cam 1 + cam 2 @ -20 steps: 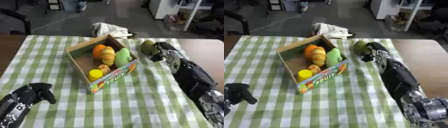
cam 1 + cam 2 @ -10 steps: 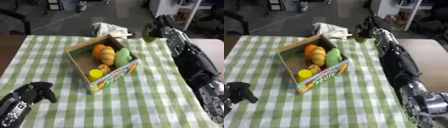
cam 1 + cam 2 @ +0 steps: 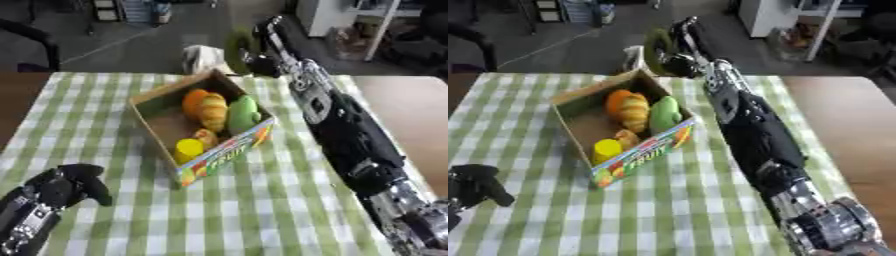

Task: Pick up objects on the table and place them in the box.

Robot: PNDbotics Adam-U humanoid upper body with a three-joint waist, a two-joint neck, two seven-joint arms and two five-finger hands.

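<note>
One dark green rounded fruit [image 3: 238, 44] is sitting in the right hand's [image 3: 267, 47] curled fingers above the fruit-printed cardboard box [image 3: 229, 148]; the left hand [image 3: 66, 186] is held open, empty, above the counter [image 3: 262, 210].

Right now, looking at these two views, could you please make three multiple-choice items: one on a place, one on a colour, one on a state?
1. Where is the right hand?
A. above the box's far corner
B. flat on the cloth
C. inside the box

2. What colour is the object that it holds?
A. red
B. green
C. blue

3. How is the left hand?
A. open
B. holding a fruit
C. curled, holding nothing

Answers: 1 A, it is raised beyond the box. 2 B, dull green shows beside the fingers. 3 A, its fingers are open at the lower left.
</note>
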